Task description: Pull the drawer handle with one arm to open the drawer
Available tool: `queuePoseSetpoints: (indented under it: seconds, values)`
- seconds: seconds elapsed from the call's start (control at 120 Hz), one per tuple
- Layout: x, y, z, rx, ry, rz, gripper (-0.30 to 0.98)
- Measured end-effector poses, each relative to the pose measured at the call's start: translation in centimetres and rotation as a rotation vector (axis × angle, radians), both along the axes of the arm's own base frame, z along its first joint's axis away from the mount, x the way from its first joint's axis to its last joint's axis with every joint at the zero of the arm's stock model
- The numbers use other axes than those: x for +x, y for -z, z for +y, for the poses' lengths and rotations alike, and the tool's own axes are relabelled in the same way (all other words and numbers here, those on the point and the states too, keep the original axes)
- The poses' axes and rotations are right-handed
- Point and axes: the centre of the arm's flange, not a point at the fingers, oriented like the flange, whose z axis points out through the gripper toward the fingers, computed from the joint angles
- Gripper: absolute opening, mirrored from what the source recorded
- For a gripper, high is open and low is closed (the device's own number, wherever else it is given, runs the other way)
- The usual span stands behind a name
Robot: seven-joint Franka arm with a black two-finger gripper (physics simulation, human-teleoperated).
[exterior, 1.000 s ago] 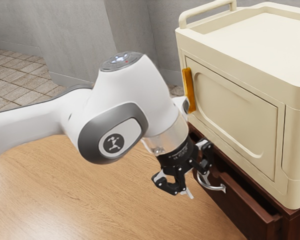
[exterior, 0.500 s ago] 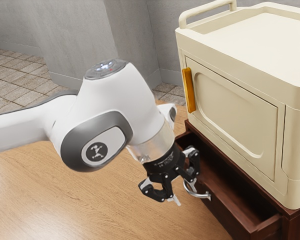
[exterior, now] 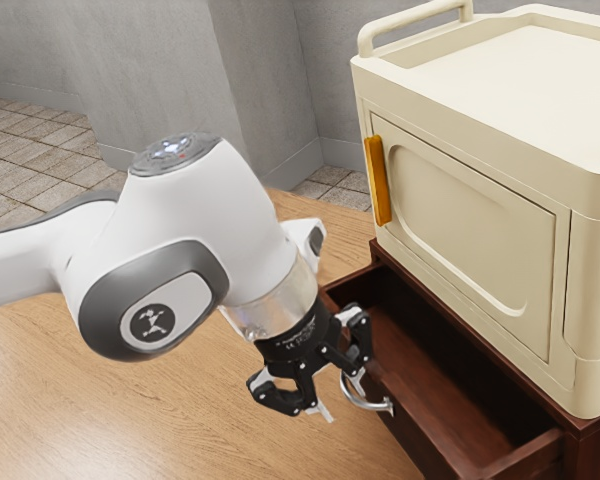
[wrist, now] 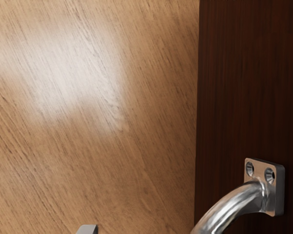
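1. Gripper state: The gripper (exterior: 338,396) is released, its two fingers spread apart. One finger is at the handle; the other stands outside the bow, on the side away from the drawer. Contact between the near finger and the metal cannot be confirmed.
2. Handle position: The metal handle (exterior: 367,403) is at the gripper's fingertips, on the side toward the exterior view's right. It is fixed to the outer face of the drawer front.
3. Handle orientation: The long axis runs along the drawer front. The bow curves outward from that face, toward the gripper. In the wrist view, a mounting plate with two screws sits flat on the dark wood, and the bar bends away from it.
4. Drawer: The drawer (exterior: 412,440) is open, extended out of the dark wooden base (exterior: 590,445). Its inside lies beyond the handle from the gripper.
5. Upper unit: A cream cabinet (exterior: 480,150) rests on the base, higher than the gripper and farther toward the exterior view's right. Its orange strip (exterior: 377,180) is upright, with its long axis near vertical.
6. Markings: Pale lettering on the black collar directly above the fingers is too small to read. The arm (exterior: 195,230) bears a round dark emblem (exterior: 152,325) with a light figure; no word can be read on it.
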Motion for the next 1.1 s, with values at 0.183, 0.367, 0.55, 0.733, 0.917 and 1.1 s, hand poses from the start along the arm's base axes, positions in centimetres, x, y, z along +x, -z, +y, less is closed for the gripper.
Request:
queuePoseSetpoints:
  seconds: [0.183, 0.367, 0.55, 0.733, 0.917, 1.1]
  values:
    - [-1.0, -0.1, 0.4, 0.007, 0.005, -0.005, 0.2]
    - [-2.2, 0.0, 0.9, 0.006, 0.004, -0.006, 0.2]
    - [-3.2, 0.2, 1.5, 0.003, -0.002, -0.005, 0.2]
    - [-4.4, 0.0, 1.9, 0.001, -0.005, -0.012, 0.2]
    - [-5.5, 0.0, 2.1, -0.002, -0.005, -0.015, 0.2]
    - [-6.6, 0.1, 2.0, 0.005, 0.002, -0.022, 0.2]
